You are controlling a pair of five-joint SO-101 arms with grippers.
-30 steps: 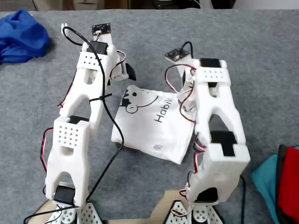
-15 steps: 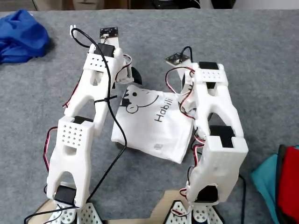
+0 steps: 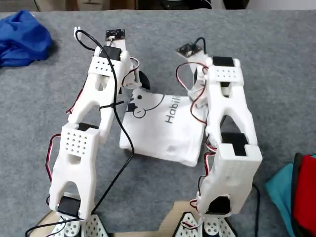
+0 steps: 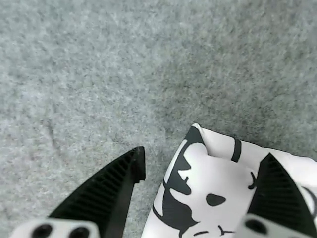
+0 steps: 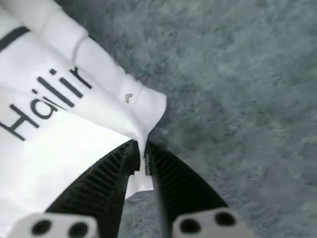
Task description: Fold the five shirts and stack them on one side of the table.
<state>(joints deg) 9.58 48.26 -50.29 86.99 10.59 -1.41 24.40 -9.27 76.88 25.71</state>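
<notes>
- White shirt (image 3: 163, 131): folded into a compact packet in the middle of the table (image 3: 276, 59), between the arms.
- Right gripper (image 5: 141, 148): jaws closed, pinching the packet's edge by a corner.
- Left gripper (image 4: 204, 156): jaws wide apart, holding nothing, over the bear-print corner.
- Outstanding: blue shirt (image 3: 22, 37) lies crumpled at a far corner. Teal cloth (image 3: 281, 190) and red cloth (image 3: 306, 190) sit at the right side, fold state indeterminate.
- The right wrist view shows the pinch, which the arm covers in the high view.

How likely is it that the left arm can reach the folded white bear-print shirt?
Probably yes: the left gripper hangs open right at the corner of the folded white bear-print shirt, with nothing between them.
</notes>
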